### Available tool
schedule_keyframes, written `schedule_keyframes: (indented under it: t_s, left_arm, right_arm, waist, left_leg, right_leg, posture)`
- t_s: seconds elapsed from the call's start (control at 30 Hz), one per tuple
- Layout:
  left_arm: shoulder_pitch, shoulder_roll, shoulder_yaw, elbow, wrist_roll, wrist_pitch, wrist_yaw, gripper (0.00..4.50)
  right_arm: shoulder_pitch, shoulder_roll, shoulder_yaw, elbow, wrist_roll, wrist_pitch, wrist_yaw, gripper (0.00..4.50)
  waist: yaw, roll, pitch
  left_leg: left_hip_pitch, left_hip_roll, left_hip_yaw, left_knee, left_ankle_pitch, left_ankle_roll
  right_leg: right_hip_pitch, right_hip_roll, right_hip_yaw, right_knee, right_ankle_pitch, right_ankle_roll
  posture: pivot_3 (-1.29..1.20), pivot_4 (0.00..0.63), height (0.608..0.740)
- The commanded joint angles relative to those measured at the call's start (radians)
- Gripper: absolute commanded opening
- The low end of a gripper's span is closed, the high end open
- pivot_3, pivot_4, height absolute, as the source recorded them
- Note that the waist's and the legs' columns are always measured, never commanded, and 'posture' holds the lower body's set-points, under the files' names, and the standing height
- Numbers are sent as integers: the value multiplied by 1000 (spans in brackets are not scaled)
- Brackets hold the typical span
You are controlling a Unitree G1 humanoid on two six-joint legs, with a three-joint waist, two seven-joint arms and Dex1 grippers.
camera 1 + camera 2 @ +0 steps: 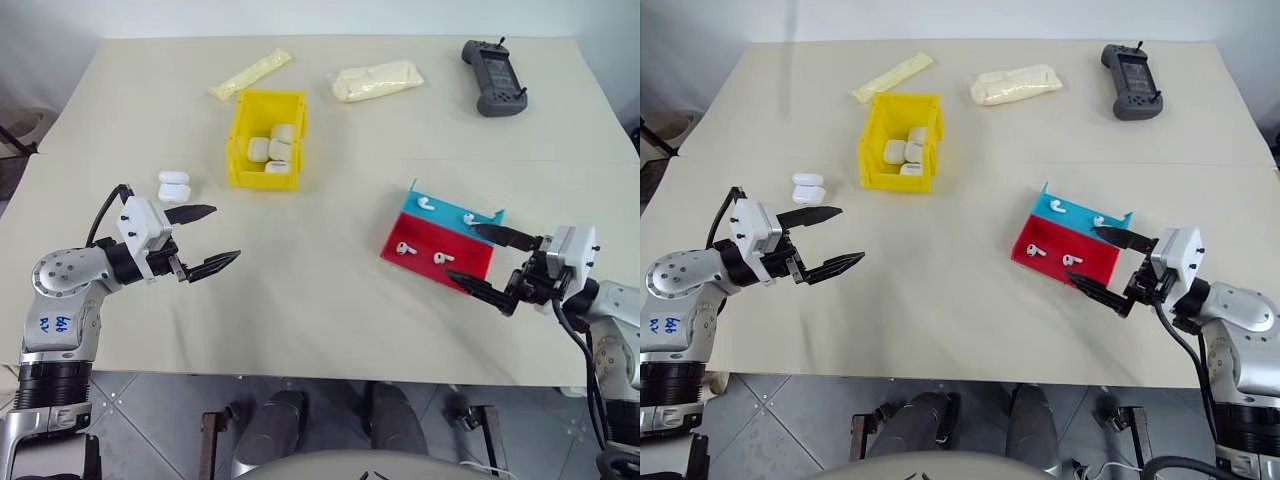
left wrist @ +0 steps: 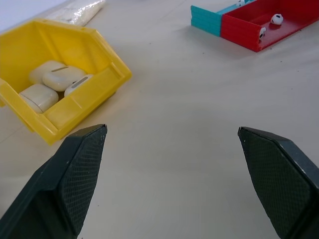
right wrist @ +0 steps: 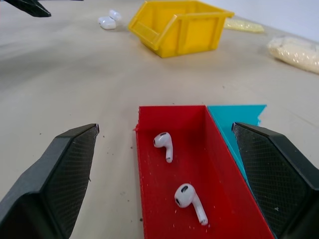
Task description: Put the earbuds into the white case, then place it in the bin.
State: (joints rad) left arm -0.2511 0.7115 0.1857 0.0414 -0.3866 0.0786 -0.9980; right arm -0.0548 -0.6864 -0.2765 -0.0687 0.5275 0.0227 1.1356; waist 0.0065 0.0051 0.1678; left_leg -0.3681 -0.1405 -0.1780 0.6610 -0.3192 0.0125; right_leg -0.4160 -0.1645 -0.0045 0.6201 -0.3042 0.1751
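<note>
Several earbuds lie in the red-and-blue tray (image 1: 470, 262): two in the red half (image 3: 164, 144) (image 3: 190, 198) and two in the blue half (image 1: 424, 202). A white case (image 1: 174, 186) rests on the table left of the bin (image 1: 240, 150), apparently with its lid flipped up. The yellow bin holds several other white cases (image 2: 50, 79). My left gripper (image 1: 225, 233) hovers open and empty just in front of the lone case. At the tray's near right corner my right gripper (image 1: 461, 250) stands open, empty, pointing toward the red half.
Two pale yellow packets (image 1: 250, 73) (image 1: 377, 80) and a dark handheld controller (image 1: 493, 77) lie along the table's far side. Bare tabletop stretches between the bin and the tray. The near table edge runs in front of both hands.
</note>
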Motion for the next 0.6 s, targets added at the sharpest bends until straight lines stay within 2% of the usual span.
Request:
schedule_keyframes:
  t_s: [0.03, 0.17, 0.3, 0.47, 0.6]
  left_arm:
    - [21, 10, 22, -74, -12, 9, 13, 4483]
    - [83, 10, 88, -107, -15, 44, 87, 4483]
    - [193, -23, 197, -176, 11, 76, 244, 4483]
    - [402, -157, 349, -364, 18, 233, 520, 4483]
    - [472, -287, 412, -474, -19, 342, 694, 4483]
  right_arm:
    - [-25, 14, 11, -6, -6, -33, 0, 4500]
    - [-66, 23, 48, 26, -16, -49, 25, 4500]
    - [-127, 55, 105, 34, -19, -47, 37, 4500]
    - [-233, 154, 200, 30, -30, -53, 24, 4500]
    - [-290, 240, 250, 24, -67, -92, -25, 4500]
  waist:
    - [-2, 0, 0]
    - [-7, 0, 0]
    - [-10, 0, 0]
    - [-10, -1, 0]
    - [5, -3, 2]
  left_leg:
    - [0, 0, 0, 0, 0, 0]
    - [0, 0, 1, 0, -1, 1]
    - [0, 2, 2, 0, -2, 0]
    - [1, 3, 5, -1, -3, 0]
    - [1, 3, 5, 0, -3, 0]
  right_leg:
    - [0, 0, 0, 0, 0, 0]
    - [0, 0, 1, 0, 0, 0]
    - [-1, 2, 2, 0, 0, 0]
    - [-2, 4, 7, 0, 0, 0]
    - [-2, 5, 7, 1, 0, 0]
  posture:
    - [0, 150, 740]
    - [0, 150, 740]
    - [0, 150, 740]
    - [0, 150, 740]
    - [0, 150, 740]
